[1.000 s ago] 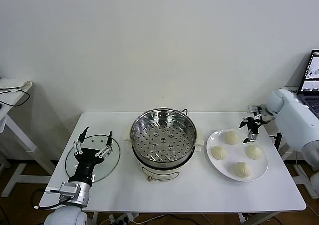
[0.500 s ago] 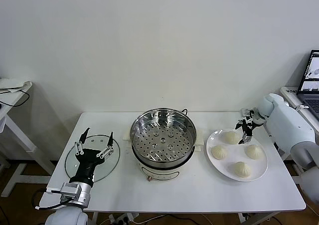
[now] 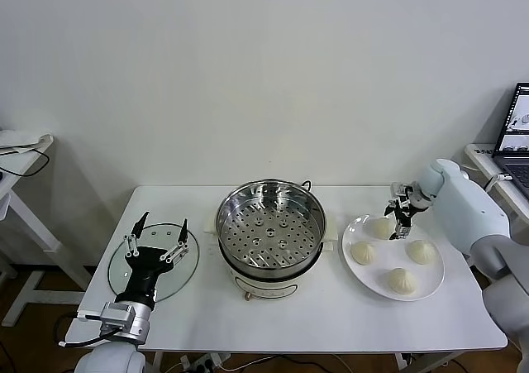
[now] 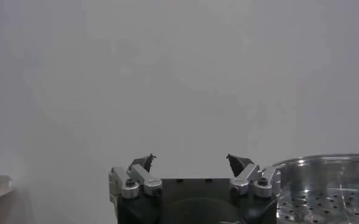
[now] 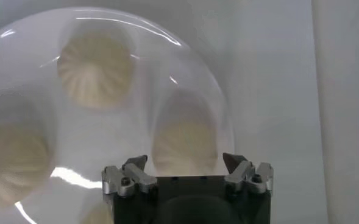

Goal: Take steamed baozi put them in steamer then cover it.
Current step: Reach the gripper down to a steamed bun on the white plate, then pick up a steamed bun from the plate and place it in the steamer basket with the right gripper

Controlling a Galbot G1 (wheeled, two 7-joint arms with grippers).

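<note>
Several cream-white baozi lie on a white plate (image 3: 430, 282) at the table's right: the back one (image 3: 381, 228), a left one (image 3: 363, 253), a right one (image 3: 421, 251) and a front one (image 3: 402, 280). My right gripper (image 3: 402, 208) hovers open just above the back baozi, which shows between its fingers in the right wrist view (image 5: 185, 140). The steamer (image 3: 270, 232), a shiny steel pot with a perforated tray on a white base, stands uncovered at the table's centre. My left gripper (image 3: 154, 231) rests open over the glass lid (image 3: 154, 262), holding nothing.
The glass lid lies flat at the table's left, about midway between the front and back edges. A laptop (image 3: 517, 133) sits on a side table at far right. A white stand (image 3: 21, 154) is at far left. The steamer's rim shows in the left wrist view (image 4: 325, 182).
My right gripper has moved left and slightly down, from the plate's right rear to above the back baozi. The left arm has not moved.
</note>
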